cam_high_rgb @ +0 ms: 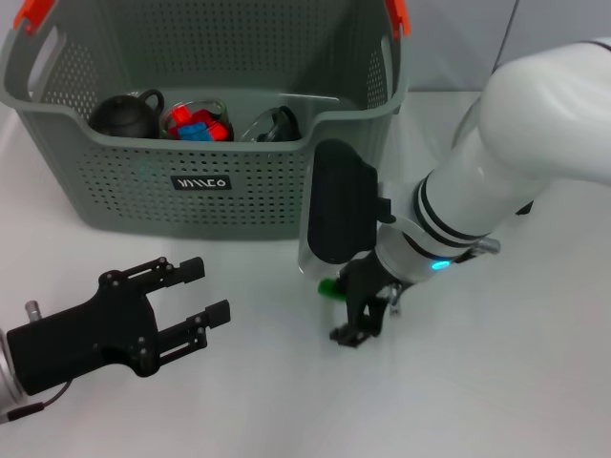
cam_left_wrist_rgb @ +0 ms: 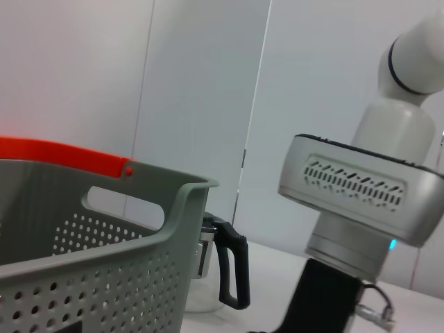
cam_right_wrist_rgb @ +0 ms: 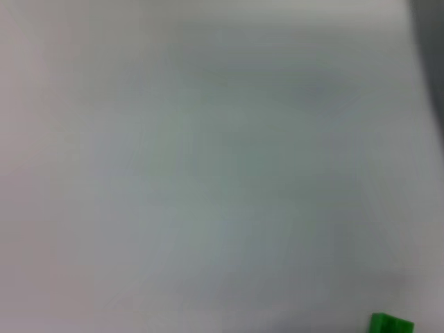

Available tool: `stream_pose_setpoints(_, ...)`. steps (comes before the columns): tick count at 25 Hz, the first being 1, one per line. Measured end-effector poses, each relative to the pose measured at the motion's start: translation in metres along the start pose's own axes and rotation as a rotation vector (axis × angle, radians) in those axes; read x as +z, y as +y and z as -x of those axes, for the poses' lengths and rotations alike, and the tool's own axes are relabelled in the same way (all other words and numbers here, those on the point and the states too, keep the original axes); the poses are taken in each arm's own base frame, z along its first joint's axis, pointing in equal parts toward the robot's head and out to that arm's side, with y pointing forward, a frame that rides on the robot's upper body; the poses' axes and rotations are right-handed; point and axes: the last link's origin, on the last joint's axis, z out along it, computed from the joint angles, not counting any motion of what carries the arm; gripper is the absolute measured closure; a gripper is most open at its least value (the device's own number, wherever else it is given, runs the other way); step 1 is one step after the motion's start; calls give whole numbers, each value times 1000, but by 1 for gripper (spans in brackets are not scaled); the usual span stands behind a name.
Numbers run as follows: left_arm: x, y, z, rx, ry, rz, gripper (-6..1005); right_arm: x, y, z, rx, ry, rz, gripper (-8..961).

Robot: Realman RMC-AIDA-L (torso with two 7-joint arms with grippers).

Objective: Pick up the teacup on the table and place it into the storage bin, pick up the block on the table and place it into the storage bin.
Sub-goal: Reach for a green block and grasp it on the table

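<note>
While the right gripper (cam_high_rgb: 355,320) reaches down to the white worktop (cam_high_rgb: 496,382) just in front of the storage bin (cam_high_rgb: 200,181), a green block (cam_high_rgb: 327,286) shows beside its fingers.

Those fingers are spread, not pinching. The left gripper (cam_high_rgb: 200,291) hovers spread, holding nothing, nearer the worktop's left side. A dark teapot (cam_high_rgb: 124,114) sits inside the bin.

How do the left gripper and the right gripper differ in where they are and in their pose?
The left gripper hangs over bare table with fingers open and nothing between them; the right gripper points down to the table, right beside a green block. The left one lies level, the right one steep. Both are black and in front of the grey storage bin.
</note>
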Motion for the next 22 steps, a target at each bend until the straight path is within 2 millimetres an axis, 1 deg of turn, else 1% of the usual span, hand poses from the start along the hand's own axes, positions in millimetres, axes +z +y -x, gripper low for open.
stream_pose_setpoints(3, 0, 0, 0, 0, 0, 0, 370, -6, 6, -2, 6, 17, 61, 276)
stream_pose_setpoints(6, 0, 0, 0, 0, -3, 0, 370, -19, 10, 0, 17, -7, 114, 281)
stream_pose_setpoints(8, -1, 0, 1, 0, -3, 0, 370, -29, 8, 1, 33, -44, 137, 285)
stream_pose_setpoints(11, -1, 1, 1, -2, -3, -3, 370, -41, -1, 2, 80, -100, 123, 282)
stream_pose_setpoints(14, -2, 1, 2, -4, -3, -5, 370, -46, -5, 2, 119, -119, 118, 283)
stream_pose_setpoints(22, -1, 1, 1, -2, -3, -3, 370, -48, -2, -2, 118, -98, 147, 304)
